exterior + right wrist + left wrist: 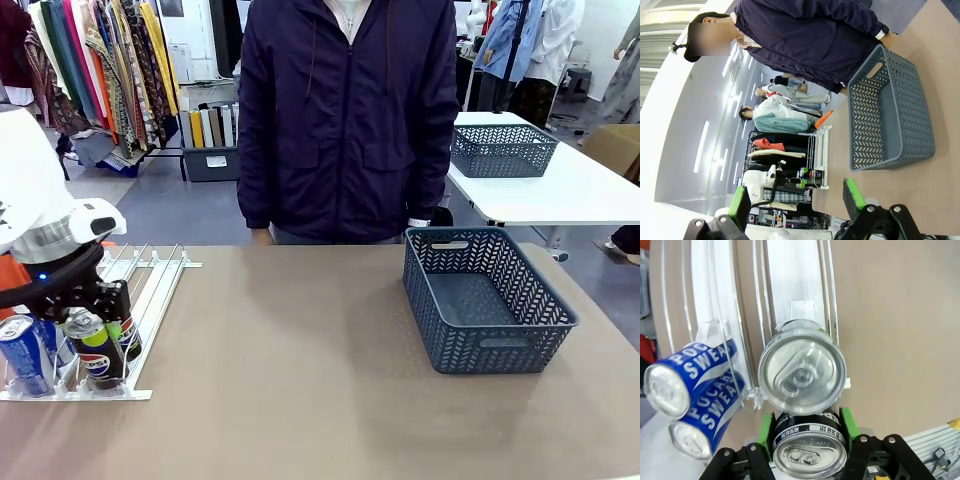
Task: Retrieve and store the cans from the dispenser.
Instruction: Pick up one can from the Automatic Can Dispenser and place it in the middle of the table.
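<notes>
- Clamping its green pads (766, 432) against both sides of a slim black Pepsi can with a silver top (810, 456), the left gripper (806, 430) grips the front can at the low, stopper end of the flat white wire dispenser (150, 275). The sloped lanes bring the cans within its reach there.
- Another silver-topped can (802, 372) lies directly behind the gripped one in the same dispenser lane. It looks placed to roll down to the stopper once the front can is lifted out.
- Two blue cans lettered "Pocari Sweat" (692, 382) rest alongside at the same end of the dispenser, untouched. Whether they share one lane cannot be told.
- A dark grey perforated plastic basket (485, 300) sits well apart from the dispenser, toward the robot's right, with no can in it yet. It is apparently where the cans are to be stored.
- The right gripper (796, 200) hangs far from the dispenser with its fingers spread and nothing between them, seemingly idle while the other arm works.
- A person in a dark blue jacket (345, 120) stands at the far edge of the tan table (300, 380), beyond the dispenser and to its right, taking no part in the grip.
</notes>
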